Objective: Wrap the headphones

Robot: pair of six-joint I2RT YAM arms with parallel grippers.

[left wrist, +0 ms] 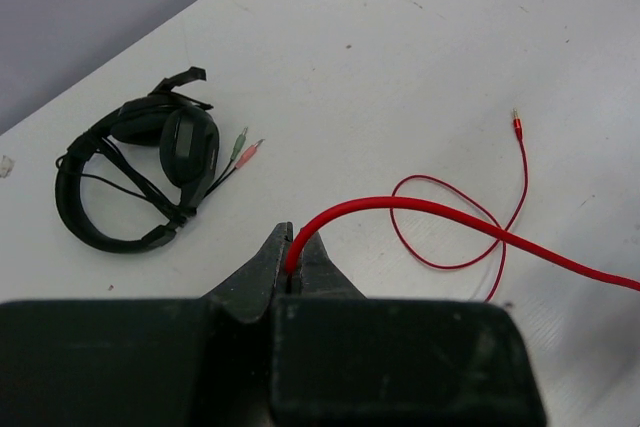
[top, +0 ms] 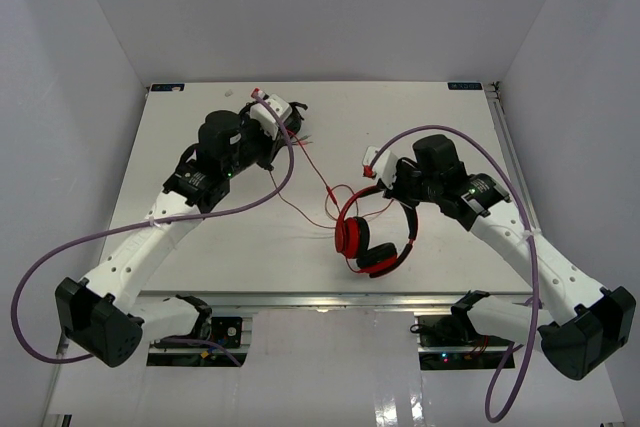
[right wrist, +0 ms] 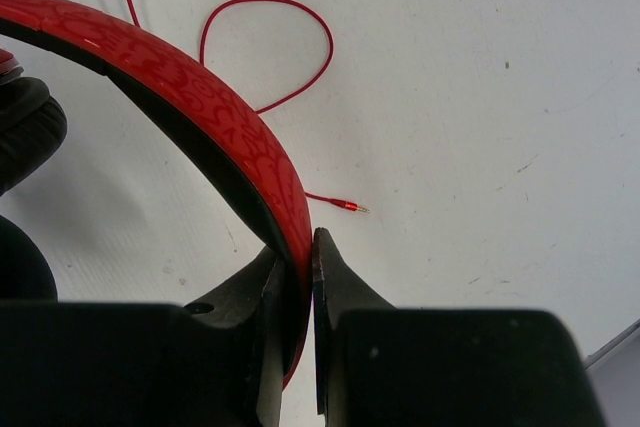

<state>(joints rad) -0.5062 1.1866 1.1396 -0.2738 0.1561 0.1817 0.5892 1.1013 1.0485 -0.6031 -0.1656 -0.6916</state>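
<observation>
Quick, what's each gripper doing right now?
Left gripper: shut on the thin red cable.
Right gripper: shut on the glossy red headphones, at the headband.

Right wrist view: cropped by left edge, headphones [right wrist: 190,87] band and black ear pads [right wrist: 20,132]; hidden between right gripper [right wrist: 305,277] fingers, the band's lower end. Left wrist view: cut by right edge, cable [left wrist: 560,262]; buried in left gripper [left wrist: 297,265], its near end.
</observation>
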